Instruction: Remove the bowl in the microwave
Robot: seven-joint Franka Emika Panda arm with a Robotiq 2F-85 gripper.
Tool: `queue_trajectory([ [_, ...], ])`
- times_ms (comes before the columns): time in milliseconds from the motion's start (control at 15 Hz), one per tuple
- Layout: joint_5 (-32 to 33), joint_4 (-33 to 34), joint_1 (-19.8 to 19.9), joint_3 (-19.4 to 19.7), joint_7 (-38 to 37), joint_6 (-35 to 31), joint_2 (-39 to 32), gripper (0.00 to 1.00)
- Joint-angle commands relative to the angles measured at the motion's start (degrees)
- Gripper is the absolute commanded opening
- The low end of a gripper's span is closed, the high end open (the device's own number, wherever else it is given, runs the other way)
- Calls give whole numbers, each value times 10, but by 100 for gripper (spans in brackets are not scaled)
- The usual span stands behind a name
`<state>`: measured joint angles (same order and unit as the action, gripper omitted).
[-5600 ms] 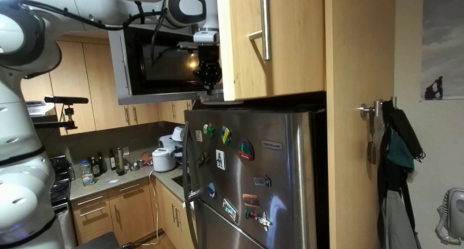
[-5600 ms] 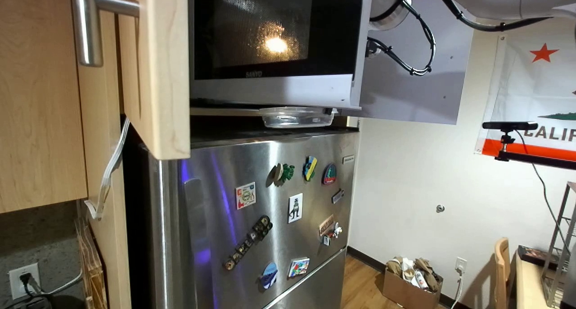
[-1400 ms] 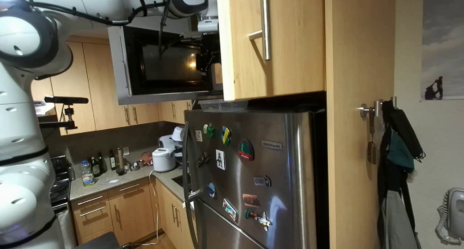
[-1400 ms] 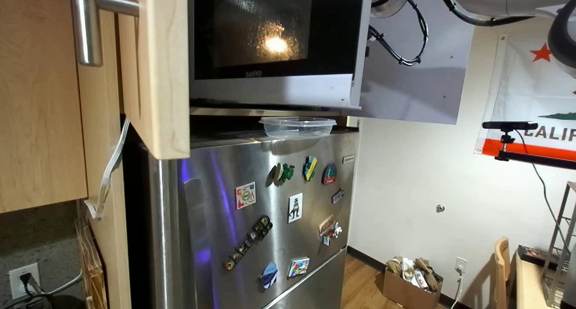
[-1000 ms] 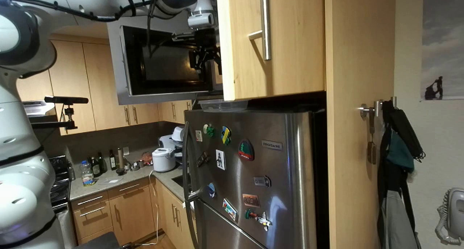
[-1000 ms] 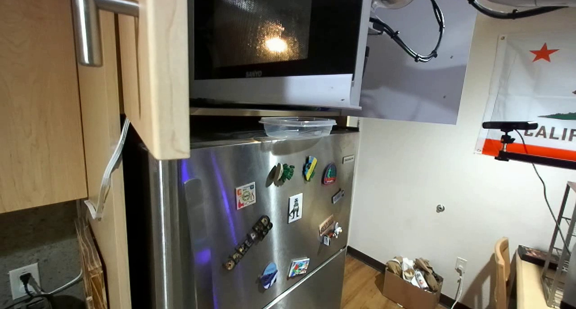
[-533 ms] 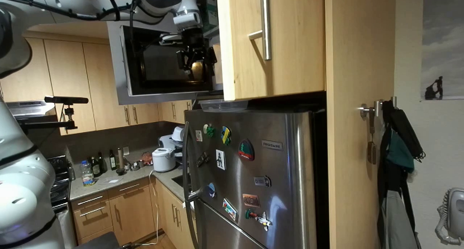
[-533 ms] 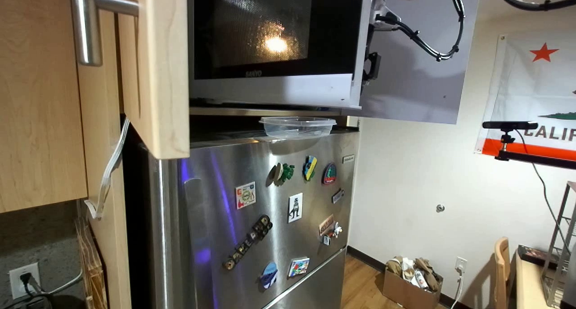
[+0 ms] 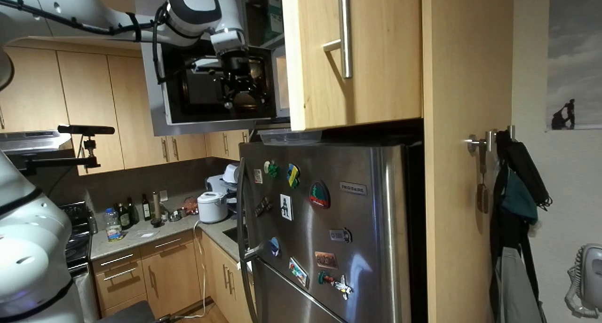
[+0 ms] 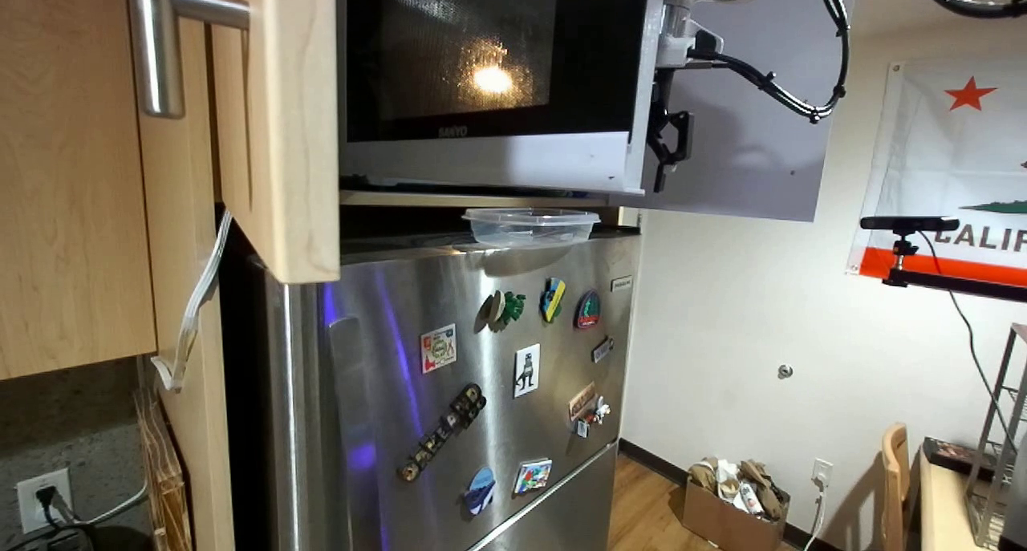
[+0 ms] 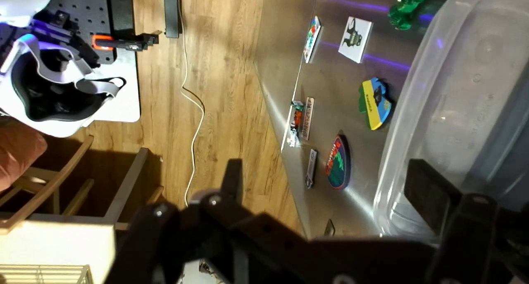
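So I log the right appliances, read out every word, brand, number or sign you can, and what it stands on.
"SANYO": microwave door.
"FRIGIDAIRE": badge on the steel fridge.
"CALIF": white flag, cut off by the picture's edge.
Too blurred to read: letter-strip magnet, arch-shaped magnet, yellow-and-blue magnet, copper-coloured magnet, square card magnet.
Too small or faint: bottle labels, marks moulded in the clear plastic tub.

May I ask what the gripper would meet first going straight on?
Perhaps the clear container on the fridge: in the wrist view, one of the fingers overlaps it, though depth is unclear.
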<state>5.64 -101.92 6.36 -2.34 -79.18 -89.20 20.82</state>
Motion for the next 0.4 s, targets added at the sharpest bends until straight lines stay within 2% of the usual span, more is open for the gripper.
queue_trajectory([
  [0, 17, -61, -5, -12, 0, -10, 49, 100],
  [133, 16, -79, -7, -18, -1, -13, 64, 100],
  [200, 8, -43, -2, -14, 1, 1, 32, 100],
  [333, 8, -47, -2, -15, 1, 1, 35, 100],
])
